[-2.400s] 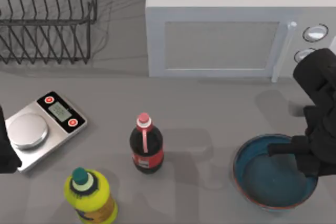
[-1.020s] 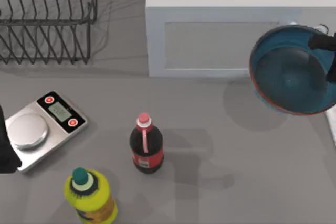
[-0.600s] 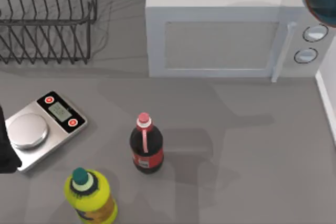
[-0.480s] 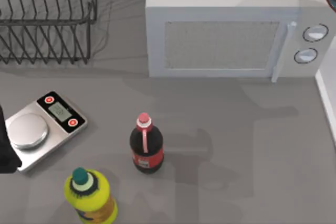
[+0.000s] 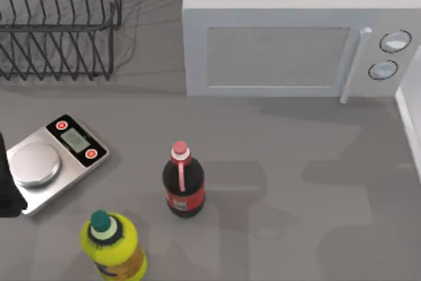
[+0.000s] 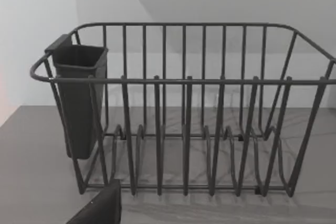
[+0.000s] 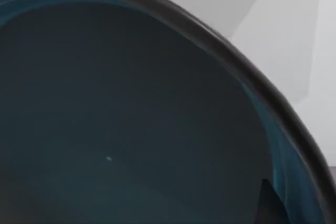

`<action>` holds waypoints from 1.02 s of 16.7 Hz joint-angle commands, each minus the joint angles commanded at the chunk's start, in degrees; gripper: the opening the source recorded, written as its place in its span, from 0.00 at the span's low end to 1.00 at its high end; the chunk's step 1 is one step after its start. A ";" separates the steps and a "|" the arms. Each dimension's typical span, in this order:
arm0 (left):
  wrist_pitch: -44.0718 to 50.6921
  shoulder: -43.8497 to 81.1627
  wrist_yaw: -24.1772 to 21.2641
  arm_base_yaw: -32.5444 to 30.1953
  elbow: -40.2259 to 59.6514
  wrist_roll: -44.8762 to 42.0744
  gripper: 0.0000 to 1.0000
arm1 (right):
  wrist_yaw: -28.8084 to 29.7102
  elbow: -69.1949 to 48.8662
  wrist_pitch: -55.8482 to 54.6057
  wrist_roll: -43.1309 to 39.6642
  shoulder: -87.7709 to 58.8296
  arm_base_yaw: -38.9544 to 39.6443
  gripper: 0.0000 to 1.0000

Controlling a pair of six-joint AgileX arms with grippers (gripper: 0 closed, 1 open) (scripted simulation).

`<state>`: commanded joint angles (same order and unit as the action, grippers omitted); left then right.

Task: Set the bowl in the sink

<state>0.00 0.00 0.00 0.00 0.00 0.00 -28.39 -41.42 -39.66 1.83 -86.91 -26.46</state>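
The bowl [image 7: 131, 129] sits close up in the right wrist view, teal-blue inside with a dark rim [image 7: 252, 82] curving across it. My right gripper is shut on the bowl, and one dark fingertip [image 7: 269, 208] shows at the rim. Behind the bowl is only pale wall. A white rim [image 5: 409, 126] along the table's right border may be the sink's edge; its basin is out of view. My left arm [image 5: 5, 192] stays parked at the table's left edge beside the scale.
A microwave [image 5: 289, 37] stands at the back right and a wire dish rack [image 5: 59, 24] [image 6: 184, 119] at the back left. A steel scale [image 5: 56, 159], a cola bottle [image 5: 183, 182] and a yellow bottle [image 5: 112, 245] stand front left.
My right arm lifted the bowl off the table's front right, carried it up and to the right, and left the top view with it. The left arm has not moved.
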 joint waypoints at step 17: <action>0.00 0.00 0.00 0.00 0.00 0.00 1.00 | -0.98 7.85 -20.78 0.67 -4.02 1.79 0.00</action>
<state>0.00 0.00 0.00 0.00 0.00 0.00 -29.37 -33.58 -60.44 2.50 -90.93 -24.67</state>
